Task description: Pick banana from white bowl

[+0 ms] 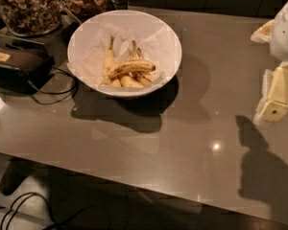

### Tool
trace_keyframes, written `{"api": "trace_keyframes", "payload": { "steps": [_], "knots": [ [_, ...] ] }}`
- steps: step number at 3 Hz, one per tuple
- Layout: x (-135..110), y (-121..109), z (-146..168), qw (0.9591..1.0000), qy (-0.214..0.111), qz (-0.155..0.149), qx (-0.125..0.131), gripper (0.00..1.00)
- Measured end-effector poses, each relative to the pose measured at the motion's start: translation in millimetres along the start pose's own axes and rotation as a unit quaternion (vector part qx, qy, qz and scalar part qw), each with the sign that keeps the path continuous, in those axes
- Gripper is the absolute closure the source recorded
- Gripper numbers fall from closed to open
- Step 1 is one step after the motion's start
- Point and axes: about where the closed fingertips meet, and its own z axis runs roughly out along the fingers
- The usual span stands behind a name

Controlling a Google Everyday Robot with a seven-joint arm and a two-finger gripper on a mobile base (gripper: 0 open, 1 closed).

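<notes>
Nearest to us, the bare brown table (182, 143) carries a long dark shadow at the near right, and just beyond it, at the right edge, hangs the cream-coloured end effector (276, 99), well apart from the fruit; it is wide open. Moving farther and left, there's the white bowl (175, 56), paper-lined, and lying crosswise on top of the pile is the banana (129, 67), brown-speckled, dark at one end. Under it sit the paler bananas (111, 59), touching it. It looks light but soft, that ripe skin likely to bruise and slip under a hard squeeze, so I'd take it gently across the thick middle, not by the thin stem, which could tear. Its neighbours may well shift as it lifts. Farthest back at the left stand the glass jars (26, 6) of nuts, with a black box (17, 66) before them.
</notes>
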Motion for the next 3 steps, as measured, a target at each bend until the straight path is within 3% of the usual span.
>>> {"api": "trace_keyframes", "payload": {
  "steps": [1, 2, 3],
  "knots": [
    [0.0, 0.0, 0.0, 1.0, 0.0, 0.0, 0.0, 0.0],
    [-21.8, -15.8, -1.6, 0.9998, 0.009, -0.011, -0.014, 0.0],
    [-54.0, -47.7, 7.4, 0.999, 0.024, -0.03, -0.025, 0.0]
  ]
}}
